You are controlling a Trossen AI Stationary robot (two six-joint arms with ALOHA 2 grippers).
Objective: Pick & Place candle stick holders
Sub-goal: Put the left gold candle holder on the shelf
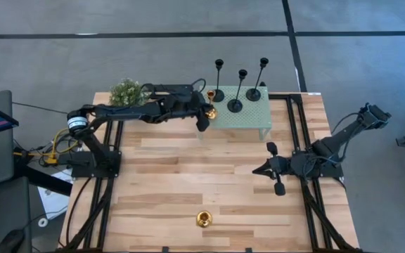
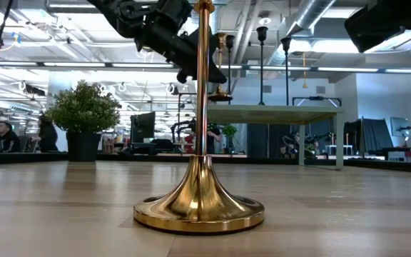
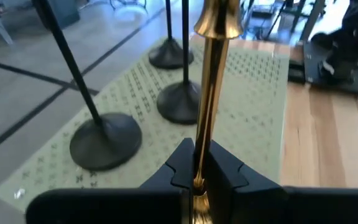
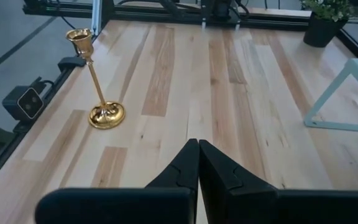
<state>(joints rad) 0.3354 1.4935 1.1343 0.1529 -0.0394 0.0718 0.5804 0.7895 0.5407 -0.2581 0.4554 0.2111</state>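
Observation:
Three black candle stick holders (image 1: 235, 105) stand by their round bases on the pale green mesh stand (image 1: 248, 119) at the table's far edge; they also show in the left wrist view (image 3: 104, 140). My left gripper (image 1: 205, 116) is at the stand's left end, shut on a gold holder (image 1: 211, 111), which is upright. A second gold holder (image 1: 203, 219) stands by its base near the table's near edge and fills the low view (image 2: 200, 207). My right gripper (image 4: 197, 152) is shut and empty, waiting over the table's right side (image 1: 259, 169). My left gripper pinches the gold holder's thin stem (image 3: 201, 163) between its two fingers, low on the stem. The fingers lie across the stem, about level, coming from the table's left. The holder stands upright with its cup (image 3: 219, 18) on top, over the stand's left end; whether its base rests there, I cannot tell.
A small green bushy plant (image 1: 126, 91) in a dark pot stands at the far left corner beside my left arm. The bare wooden table (image 1: 188, 169) lies between the stand and the near gold holder. Black frame rails run along both sides.

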